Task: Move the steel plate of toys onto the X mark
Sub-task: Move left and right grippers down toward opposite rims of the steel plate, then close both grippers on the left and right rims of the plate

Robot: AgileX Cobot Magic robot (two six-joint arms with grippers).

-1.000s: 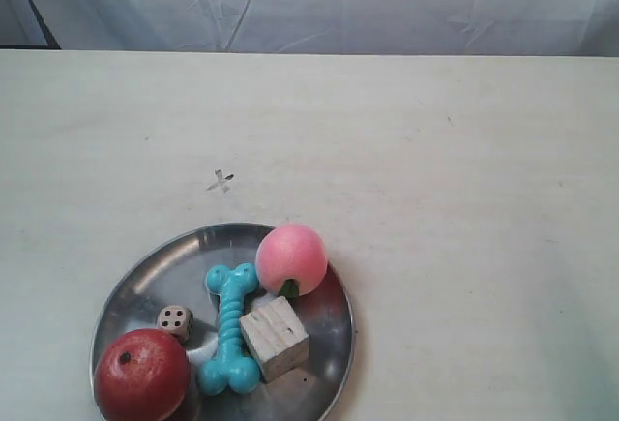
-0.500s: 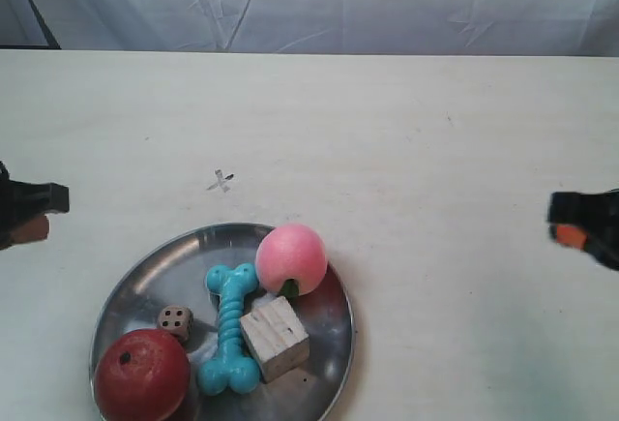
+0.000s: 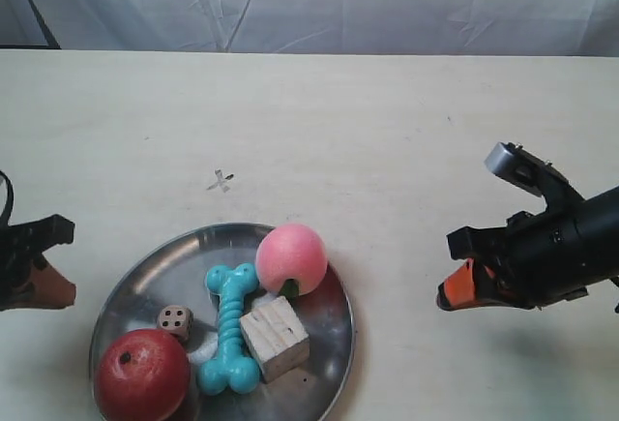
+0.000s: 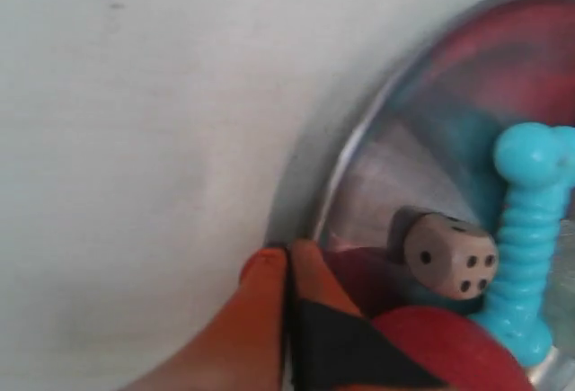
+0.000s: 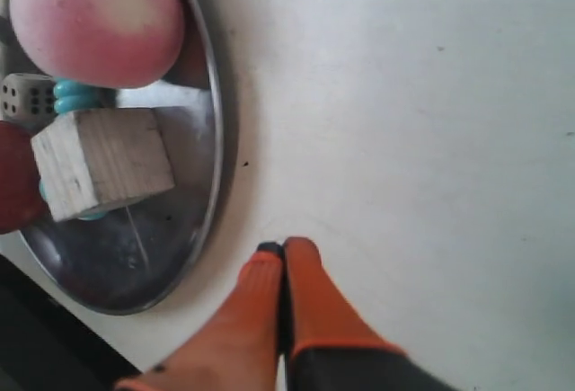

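Now that both arms have swung into view, I see the left gripper (image 4: 286, 256) and right gripper (image 5: 280, 252), jaws pinched together and empty, flanking the steel plate (image 3: 155, 271), which sits near the X mark (image 3: 221, 181), not yet on it.

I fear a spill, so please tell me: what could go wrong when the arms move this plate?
1. The apple and peach lie loose on the plate; a jerk could roll them off.
2. The shut left tool is close to the rim; it might slide over and hit the die.
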